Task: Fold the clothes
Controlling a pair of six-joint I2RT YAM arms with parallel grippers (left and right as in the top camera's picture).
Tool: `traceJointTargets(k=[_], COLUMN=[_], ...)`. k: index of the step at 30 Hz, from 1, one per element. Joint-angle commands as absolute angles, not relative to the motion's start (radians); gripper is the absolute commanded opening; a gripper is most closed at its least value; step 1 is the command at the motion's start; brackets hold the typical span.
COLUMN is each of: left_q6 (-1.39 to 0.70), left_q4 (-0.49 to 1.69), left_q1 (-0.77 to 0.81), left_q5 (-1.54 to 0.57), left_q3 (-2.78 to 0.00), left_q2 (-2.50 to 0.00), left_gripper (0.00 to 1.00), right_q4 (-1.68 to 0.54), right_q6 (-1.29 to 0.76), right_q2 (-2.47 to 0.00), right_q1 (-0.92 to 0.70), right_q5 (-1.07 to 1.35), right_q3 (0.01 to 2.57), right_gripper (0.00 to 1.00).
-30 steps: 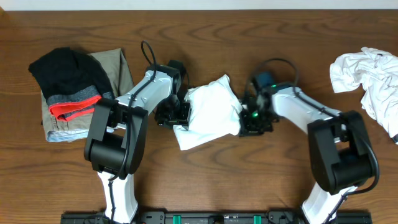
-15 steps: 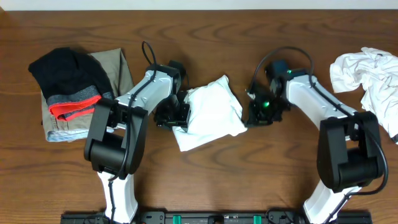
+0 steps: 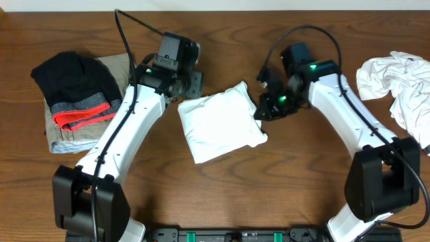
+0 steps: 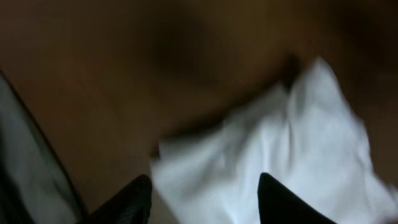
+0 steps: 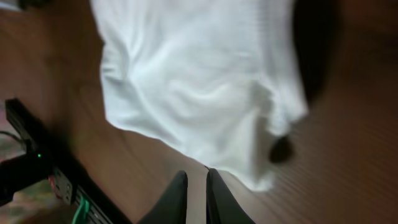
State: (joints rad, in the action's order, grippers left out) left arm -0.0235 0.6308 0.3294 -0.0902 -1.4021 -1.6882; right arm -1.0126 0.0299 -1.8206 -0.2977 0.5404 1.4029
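Dark brown wood is filling your overhead view: the worktop (image 3: 222, 202) is carrying all the clothes. Your left arm (image 3: 127, 128) is reaching up and inward from the near edge, and your right arm (image 3: 349, 114) is arching in from the other side, both ending near the middle.

On your left side a stack is sitting near the worktop's edge: a black piece (image 3: 70, 77) is lying on top, a grey piece with red trim (image 3: 80, 115) is showing under it, and a khaki piece (image 3: 127, 74) is sticking out behind and below. At the far right, a crumpled white garment (image 3: 396, 84) is lying in a loose heap, partly running out of the picture.

Between the two arms, the folded white garment (image 3: 218, 124) is lying flat as a tilted square, apart from both other groups.

Your left pincer (image 3: 191, 84) is hanging just beyond the square's upper left corner. Its wrist camera is blurred, yet it is showing the fingers spread with nothing between them, white cloth (image 4: 298, 155) below. Your right pincer (image 3: 263, 111) is sitting at the square's right edge; from its wrist, the fingers are standing pressed almost together, pinching nothing, just off the cloth's (image 5: 199, 81) hem.
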Motion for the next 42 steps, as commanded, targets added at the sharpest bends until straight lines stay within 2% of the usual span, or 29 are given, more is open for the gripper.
traceJointTargets(k=[1,6,13,20,27,31,34,36,37,42], left_q6=[0.044,0.102,0.101,0.101,0.078,0.045,-0.014,-0.049,-0.061,-0.084], left_q4=[0.562,0.486,0.494,0.552,0.682,0.799,0.892,0.942,0.965,1.042], left_q1=[0.33,0.33,0.33,0.33,0.33,0.33,0.331,0.331,0.331,0.331], left_q5=[-0.044,-0.071,-0.071,-0.07,-0.08,-0.163,-0.176,-0.176,-0.176,-0.176], left_q3=[-1.405,-1.405,-1.405,-1.402,-1.386,-1.381,-1.381,-1.381,-1.381,-1.381], left_q2=[-1.755,-1.892,-2.021,-2.037,-2.039,-2.038,-2.038,-2.038,-2.038,-2.038], left_gripper=[0.56,0.55,0.56,0.56,0.56,0.56,0.56,0.56,0.56,0.56], right_q4=[-0.998,-0.935,-0.838,-0.669,-0.648,-0.631,-0.624,-0.613,-0.606,-0.594], right_q6=[0.015,-0.049,-0.101,-0.104,-0.105,-0.104,-0.103,-0.071,-0.047,0.022], right_q2=[-1.826,-1.827,-1.843,-1.905,-2.001,-2.003,-2.003,-2.003,-2.003,-2.003], right_q1=[-0.356,-0.43,-0.464,-0.463,-0.445,-0.419,-0.384,-0.355,-0.34,-0.272], right_q5=[0.558,0.524,0.472,0.345,0.317,0.272,0.187,0.145,0.133,0.125], right_q3=[1.385,1.36,1.277,1.147,1.119,1.124,1.14,1.159,1.169,1.255], right_gripper=[0.11,0.11,0.11,0.13,0.11,0.13,0.17,0.24,0.32,0.4])
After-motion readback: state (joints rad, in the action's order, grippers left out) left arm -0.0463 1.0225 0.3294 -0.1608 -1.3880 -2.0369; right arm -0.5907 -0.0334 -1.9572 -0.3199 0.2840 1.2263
